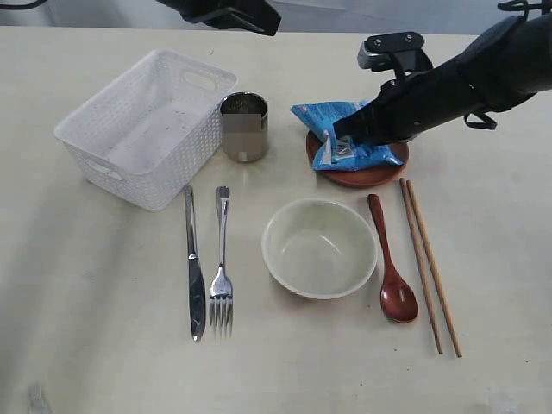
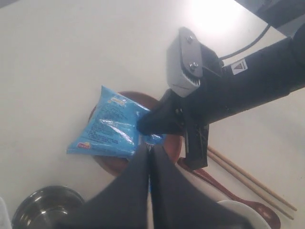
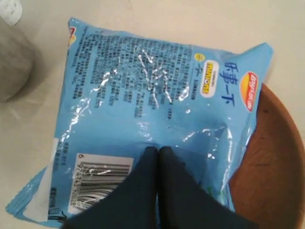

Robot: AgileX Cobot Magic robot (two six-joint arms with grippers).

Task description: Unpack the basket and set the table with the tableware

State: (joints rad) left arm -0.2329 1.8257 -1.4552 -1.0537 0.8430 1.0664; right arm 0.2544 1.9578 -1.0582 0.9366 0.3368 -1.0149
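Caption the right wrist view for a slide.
Shut right gripper touches the blue snack packet lying partly on the reddish-brown plate.

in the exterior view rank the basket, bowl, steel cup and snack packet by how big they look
1. basket
2. bowl
3. snack packet, partly covered, so its place next to the bowl is unsure
4. steel cup

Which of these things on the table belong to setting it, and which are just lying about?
Part of the job: white basket, table, cream bowl, steel cup, knife, fork, dark red spoon, wooden chopsticks, reddish-brown plate.

Just lying about: blue snack packet, resting on the plate.
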